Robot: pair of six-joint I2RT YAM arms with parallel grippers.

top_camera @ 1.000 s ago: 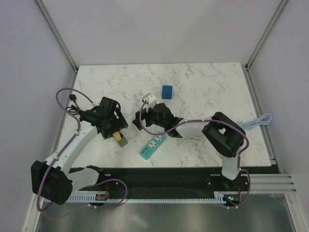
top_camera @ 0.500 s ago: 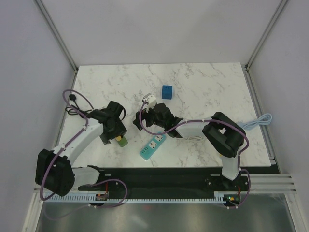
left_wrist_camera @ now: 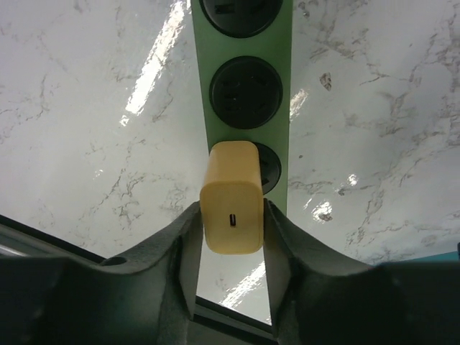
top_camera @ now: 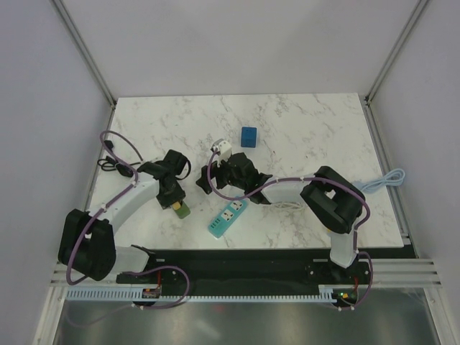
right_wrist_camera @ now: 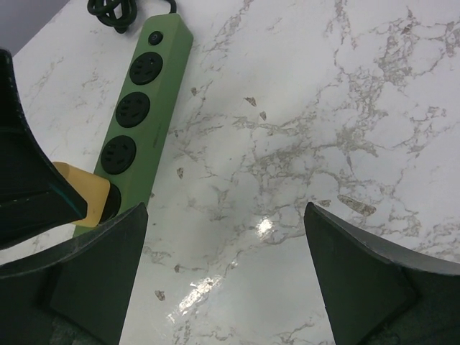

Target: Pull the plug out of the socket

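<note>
Broad marble table (top_camera: 309, 144), bare across most of the far and right side, busy only toward the near middle. Over the past second, one clear shift, by the left arm (top_camera: 126, 201): lowered towards the near end of the green power strip (left_wrist_camera: 244, 46). Left gripper (left_wrist_camera: 231, 215) now clamped on the yellow plug (left_wrist_camera: 230, 198), one finger pressed flat to each side. Means, most likely, approach and grasp done, pull not yet begun. Plug seated in the end socket (left_wrist_camera: 269, 169) of that strip, at the table's near left. Right arm (top_camera: 287, 190) unmoved across the same second. Right gripper (right_wrist_camera: 223, 266) spread wide over bare marble just beside the strip, holding nothing.

Open room next. Free air straight above the plug, so lift along the pins, no twisting. Tighter to the right, with the right gripper close by and a teal power strip (top_camera: 228, 215) near. Near table edge not far from the plug end. Far end of the green strip trailing into a coiled black cord (right_wrist_camera: 115, 8) toward the left edge. Nothing seen pinning the strip down, so some risk of lifting it along with the plug. Well apart at the back, and no hindrance: blue cube (top_camera: 249, 136).
</note>
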